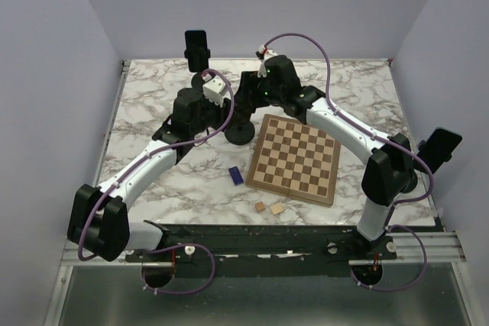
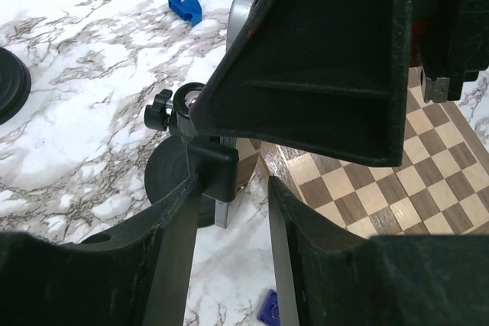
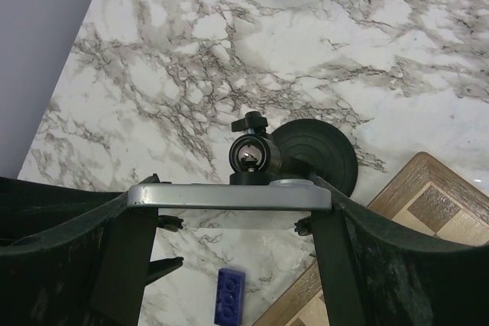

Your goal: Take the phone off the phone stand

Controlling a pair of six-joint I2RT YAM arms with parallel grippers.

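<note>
The phone (image 3: 229,196) is a silver-edged slab seen edge-on in the right wrist view. My right gripper (image 3: 229,210) is shut on it, one finger on each long side. The black phone stand shows behind it: ball head (image 3: 252,150) and round base (image 3: 317,154). In the top view the right gripper (image 1: 254,91) sits over the stand's base (image 1: 241,132). My left gripper (image 2: 233,211) is open, and its left finger (image 2: 179,227) touches the stand's black clamp block (image 2: 218,166). The phone's edge (image 2: 243,5) shows above, mostly hidden by the right gripper.
A chessboard (image 1: 294,158) lies right of the stand. A blue brick (image 1: 237,175) and two wooden cubes (image 1: 269,208) lie near the front. A second stand with a dark phone (image 1: 196,47) is at the back, another (image 1: 439,146) at the right edge. A blue clip (image 2: 186,4) lies on the marble.
</note>
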